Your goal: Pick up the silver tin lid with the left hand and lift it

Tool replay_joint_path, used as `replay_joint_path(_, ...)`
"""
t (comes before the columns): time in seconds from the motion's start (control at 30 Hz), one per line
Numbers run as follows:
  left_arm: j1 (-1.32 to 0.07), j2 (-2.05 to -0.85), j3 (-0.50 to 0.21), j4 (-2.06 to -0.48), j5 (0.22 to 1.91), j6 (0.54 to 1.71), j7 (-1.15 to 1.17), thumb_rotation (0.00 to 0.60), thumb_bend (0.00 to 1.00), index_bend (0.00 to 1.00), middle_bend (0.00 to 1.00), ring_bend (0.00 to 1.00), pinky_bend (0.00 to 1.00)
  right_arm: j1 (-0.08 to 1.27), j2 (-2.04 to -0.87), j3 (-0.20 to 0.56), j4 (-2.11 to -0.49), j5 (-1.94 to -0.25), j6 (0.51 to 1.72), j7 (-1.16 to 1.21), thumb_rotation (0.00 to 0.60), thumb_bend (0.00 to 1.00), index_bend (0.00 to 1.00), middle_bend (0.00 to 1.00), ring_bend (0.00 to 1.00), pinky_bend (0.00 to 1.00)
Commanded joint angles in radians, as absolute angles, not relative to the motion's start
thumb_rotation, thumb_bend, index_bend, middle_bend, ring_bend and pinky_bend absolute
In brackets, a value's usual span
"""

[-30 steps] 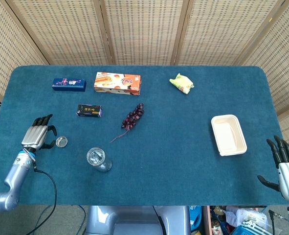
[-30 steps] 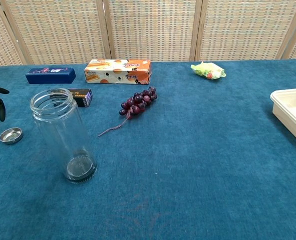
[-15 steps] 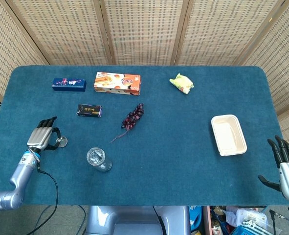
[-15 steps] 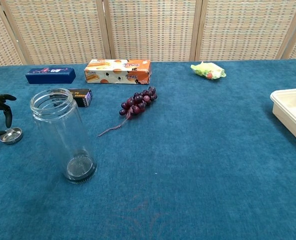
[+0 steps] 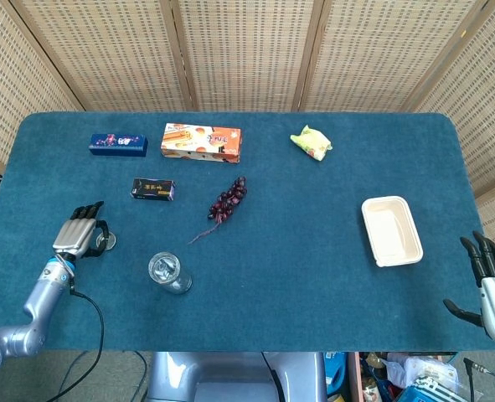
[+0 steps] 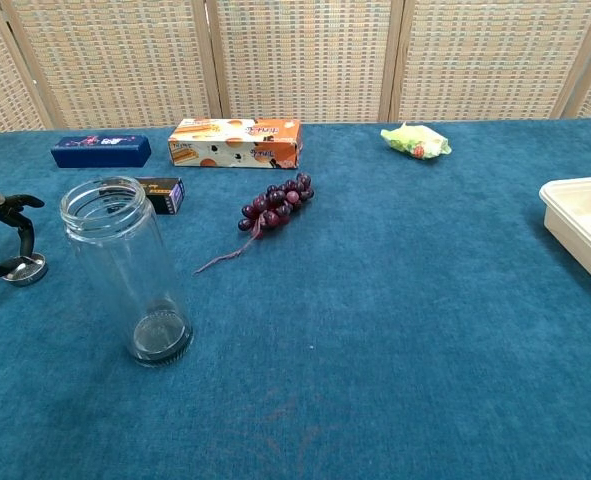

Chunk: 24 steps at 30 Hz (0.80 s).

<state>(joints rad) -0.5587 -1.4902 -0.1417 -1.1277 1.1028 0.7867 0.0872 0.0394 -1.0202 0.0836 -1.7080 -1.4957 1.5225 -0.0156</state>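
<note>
The silver tin lid (image 5: 107, 242) (image 6: 25, 269) is small and round and lies flat on the blue table near the left edge. My left hand (image 5: 82, 231) (image 6: 2, 236) arches over it. In the chest view a finger comes down on the lid's far rim and the thumb meets its near side, so the hand pinches the lid where it lies. My right hand (image 5: 492, 280) hangs off the table's front right corner with its fingers spread and nothing in it; the chest view does not show it.
A tall empty glass jar (image 5: 167, 271) (image 6: 127, 268) stands just right of the lid. Behind lie a small dark box (image 5: 153, 188), a blue box (image 5: 118, 144), an orange carton (image 5: 201, 141), grapes (image 5: 228, 199), a green packet (image 5: 311, 141) and a white tray (image 5: 391, 231).
My left hand has slid right along the table and curled its fingers over the lid, going from beside it to touching it. The right hand has barely moved.
</note>
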Motion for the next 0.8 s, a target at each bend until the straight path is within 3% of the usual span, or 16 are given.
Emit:
replay_joint_path(0.03, -0.560, -1.491, -0.141, -1.130, 1.096, 0.786, 0.096, 0.600, 0.48, 0.55, 0.00, 0.00, 0.00, 0.040, -1.021, 0.083, -1.708, -1.497, 1.523, -0.017, 0.600, 0.00, 0.07, 0.00, 0.00, 0.00)
replay_joint_path(0.53, -0.542, -1.438, -0.143, -1.197, 1.117, 0.889, 0.144, 0.600, 0.48, 0.59, 0.00, 0.00, 0.00, 0.041, -1.018, 0.081, -1.712, -1.498, 1.519, -0.006, 0.600, 0.00, 0.07, 0.00, 0.00, 0.00)
replay_joint_path(0.8, -0.518, -1.316, -0.142, -1.395, 1.215, 1.047, 0.224, 0.600, 0.48, 0.59, 0.00, 0.00, 0.00, 0.041, -1.015, 0.081, -1.715, -1.499, 1.521, -0.001, 0.600, 0.00, 0.07, 0.00, 0.00, 0.00)
